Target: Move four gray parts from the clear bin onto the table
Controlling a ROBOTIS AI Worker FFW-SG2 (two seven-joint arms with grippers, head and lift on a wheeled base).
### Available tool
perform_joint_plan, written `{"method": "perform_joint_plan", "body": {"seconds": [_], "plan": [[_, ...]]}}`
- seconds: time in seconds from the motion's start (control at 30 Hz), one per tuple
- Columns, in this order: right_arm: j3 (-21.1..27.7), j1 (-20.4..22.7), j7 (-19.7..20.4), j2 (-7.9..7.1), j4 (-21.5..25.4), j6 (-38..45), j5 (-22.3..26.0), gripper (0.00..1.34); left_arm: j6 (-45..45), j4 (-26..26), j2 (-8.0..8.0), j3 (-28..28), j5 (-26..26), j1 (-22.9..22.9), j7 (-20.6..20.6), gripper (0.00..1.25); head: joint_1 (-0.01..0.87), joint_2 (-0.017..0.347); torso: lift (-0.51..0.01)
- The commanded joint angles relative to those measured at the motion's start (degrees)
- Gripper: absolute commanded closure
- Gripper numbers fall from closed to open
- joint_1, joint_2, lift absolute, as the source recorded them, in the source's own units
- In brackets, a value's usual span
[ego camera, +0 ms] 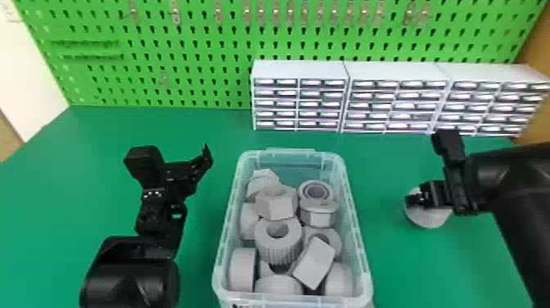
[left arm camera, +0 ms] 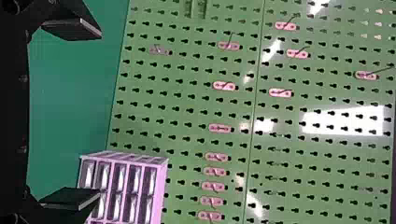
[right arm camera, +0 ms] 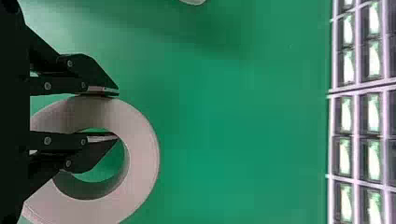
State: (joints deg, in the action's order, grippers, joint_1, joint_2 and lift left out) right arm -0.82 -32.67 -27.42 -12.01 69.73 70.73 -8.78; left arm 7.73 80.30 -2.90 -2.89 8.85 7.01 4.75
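To the right of the clear bin [ego camera: 355,204], my right gripper [ego camera: 415,200] is over a thick gray ring [ego camera: 429,217] low above or on the table; the exact height is hard to tell. In the right wrist view my right gripper [right arm camera: 116,114] is shut on the wall of the gray ring [right arm camera: 142,163], one finger at its outer side and the other at its hole. The bin holds several gray parts, including a ribbed cylinder [ego camera: 278,243] and a tilted block [ego camera: 314,264]. Left of it waits my left gripper [ego camera: 198,170]; its fingers stand wide apart around nothing at the left gripper [left arm camera: 70,114] in the left wrist view.
White drawer cabinets [ego camera: 298,71] line the back of the green table [ego camera: 196,127] from the middle to the right. Behind them rises a green pegboard [ego camera: 184,53] with small metal hooks. The bin stands between my two arms.
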Motion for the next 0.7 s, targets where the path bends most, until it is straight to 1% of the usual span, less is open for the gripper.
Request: {"method": "perform_joint_plan", "body": {"seconds": [0.0, 0.37, 0.67], "plan": [[-0.3, -0.1, 0.0, 0.06, -1.8, -0.4, -0.3, 1.07, 0.0, -0.1, 0.00, -0.2, 0.0, 0.0, 0.0, 0.10, 0.693, 0.072, -0.052], [-1.3, -0.4, 0.0, 0.24, -5.1, -1.6, -0.8, 1.07, 0.0, -0.1, 0.00, -0.4, 0.2, 0.2, 0.0, 0.10, 0.693, 0.072, -0.052], [-1.6, -0.4, 0.0, 0.15, -5.8, -1.6, -0.8, 1.07, 0.0, -0.2, 0.00, -0.4, 0.2, 0.2, 0.0, 0.10, 0.693, 0.072, -0.052]]}}
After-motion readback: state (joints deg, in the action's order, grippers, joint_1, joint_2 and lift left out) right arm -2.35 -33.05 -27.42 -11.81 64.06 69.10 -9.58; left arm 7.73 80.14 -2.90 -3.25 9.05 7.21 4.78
